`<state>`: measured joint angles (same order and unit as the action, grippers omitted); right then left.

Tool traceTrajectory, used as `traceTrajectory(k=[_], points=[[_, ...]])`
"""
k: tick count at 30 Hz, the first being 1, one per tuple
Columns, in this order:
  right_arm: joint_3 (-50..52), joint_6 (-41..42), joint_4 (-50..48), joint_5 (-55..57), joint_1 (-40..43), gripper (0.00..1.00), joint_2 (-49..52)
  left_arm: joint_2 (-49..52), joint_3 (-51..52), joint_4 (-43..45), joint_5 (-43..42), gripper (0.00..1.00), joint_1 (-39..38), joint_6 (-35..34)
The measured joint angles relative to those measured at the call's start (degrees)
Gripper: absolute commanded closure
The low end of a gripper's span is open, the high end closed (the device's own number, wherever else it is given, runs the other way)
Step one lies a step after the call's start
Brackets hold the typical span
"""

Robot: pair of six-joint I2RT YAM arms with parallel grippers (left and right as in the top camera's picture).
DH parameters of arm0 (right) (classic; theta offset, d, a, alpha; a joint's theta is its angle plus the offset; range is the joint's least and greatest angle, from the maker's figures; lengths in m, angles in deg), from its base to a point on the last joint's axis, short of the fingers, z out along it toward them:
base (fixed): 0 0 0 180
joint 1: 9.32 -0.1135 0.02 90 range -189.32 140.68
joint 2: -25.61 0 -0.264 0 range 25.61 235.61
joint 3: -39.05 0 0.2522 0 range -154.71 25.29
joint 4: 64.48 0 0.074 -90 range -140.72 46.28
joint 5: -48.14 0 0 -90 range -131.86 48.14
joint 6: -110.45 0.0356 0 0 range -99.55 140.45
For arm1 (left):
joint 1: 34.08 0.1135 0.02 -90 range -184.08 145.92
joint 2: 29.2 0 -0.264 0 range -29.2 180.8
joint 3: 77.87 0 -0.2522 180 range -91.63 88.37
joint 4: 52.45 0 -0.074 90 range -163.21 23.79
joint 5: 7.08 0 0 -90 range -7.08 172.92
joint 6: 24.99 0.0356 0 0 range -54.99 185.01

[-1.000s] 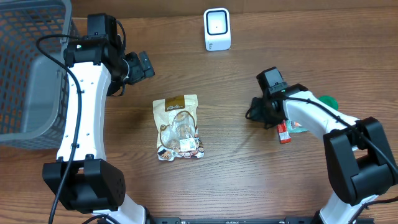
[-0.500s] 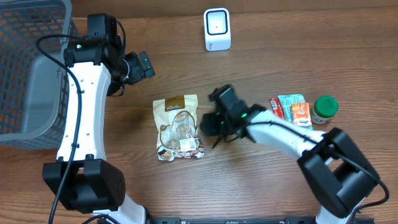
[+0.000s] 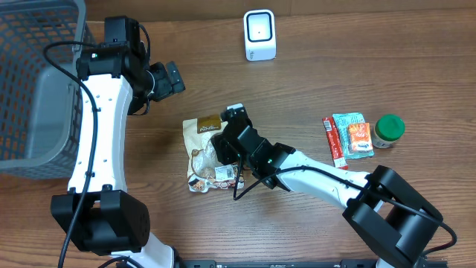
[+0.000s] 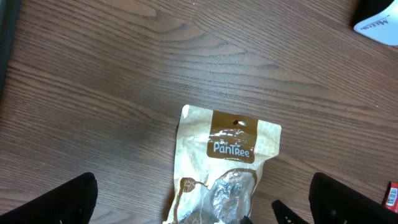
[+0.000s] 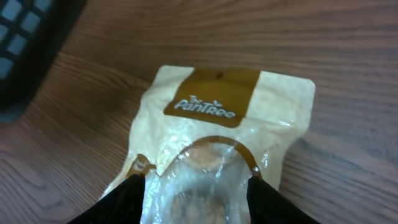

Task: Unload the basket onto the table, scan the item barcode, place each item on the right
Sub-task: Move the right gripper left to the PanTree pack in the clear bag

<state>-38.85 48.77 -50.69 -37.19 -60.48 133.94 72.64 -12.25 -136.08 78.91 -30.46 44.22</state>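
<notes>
The item is a tan and brown snack pouch [image 3: 202, 130] with a clear window, lying flat mid-table; the right wrist view shows its "PanTree" label [image 5: 211, 106]. My right gripper [image 3: 223, 141] is low over the pouch's window, open, and its two dark fingers [image 5: 124, 199] stand at either edge of the window [image 5: 205, 180]. The white scanner [image 3: 259, 35] stands at the back of the table. My left gripper [image 3: 177, 79] hangs wide open left of and behind the pouch, holding nothing. In the left wrist view the pouch [image 4: 227, 155] lies below the left gripper [image 4: 202, 193].
A grey mesh basket [image 3: 37, 89] fills the far left. At the right lie a red stick pack [image 3: 334, 141], a teal packet [image 3: 348, 123], an orange packet [image 3: 360, 138] and a green-lidded jar [image 3: 388, 130]. The right arm stretches across the table's middle.
The right arm has swept left from the packets at the right side to the pouch in the middle. The left arm has not moved.
</notes>
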Motion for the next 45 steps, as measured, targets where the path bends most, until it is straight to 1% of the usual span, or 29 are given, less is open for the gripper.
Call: traceTrajectory(k=[5, 6, 10, 13, 17, 27, 31, 39, 42, 43, 45], points=[[0.0, 0.02, -0.81, -1.51, -1.2, 0.49, 2.14, 0.0, 0.0, 0.0, 0.0, 0.0, 0.0, 0.0], [0.0, 0.02, -0.87, -1.62, -1.46, 0.5, 2.95, 0.0, 0.0, 0.0, 0.0, 0.0, 0.0, 0.0], [0.0, 0.09, -0.79, -1.68, -1.88, 0.62, 6.25, 0.0, 0.0, 0.0, 0.0, 0.0, 0.0, 0.0], [0.02, 0.15, 0.46, -0.2, -1.75, 0.65, 6.62, 0.0, 0.0, 0.0, 0.0, 0.0, 0.0, 0.0], [-0.07, 0.17, 2.05, 2.91, -1.77, 0.65, 6.58, 0.0, 0.0, 0.0, 0.0, 0.0, 0.0, 0.0], [-0.57, 0.17, 11.19, 13.97, -1.77, 0.64, 4.33, 0.0, 0.0, 0.0, 0.0, 0.0, 0.0, 0.0], [-0.57, 0.39, 13.88, 15.63, -1.75, 0.64, 3.39, 0.0, 0.0, 0.0, 0.0, 0.0, 0.0, 0.0], [-0.57, 6.29, 20.33, 18.6, 0.5, 0.64, 1.7, 0.0, 0.0, 0.0, 0.0, 0.01, 0.0, 0.0], [-0.57, 8.81, 22.29, 18.84, 2.89, 0.62, 1.42, 0.0, 0.0, 0.0, 0.0, 0.0, 0.0, 0.0], [-0.57, 9.4, 22.62, 18.67, 3.67, 0.58, 1.31, 0.0, 0.0, 0.0, 0.0, 0.0, 0.0, 0.0], [-0.57, 10.51, 23.06, 17.55, 5.4, 0.55, 1.16, 0.0, 0.0, 0.0, 0.0, 0.0, 0.0, 0.0]])
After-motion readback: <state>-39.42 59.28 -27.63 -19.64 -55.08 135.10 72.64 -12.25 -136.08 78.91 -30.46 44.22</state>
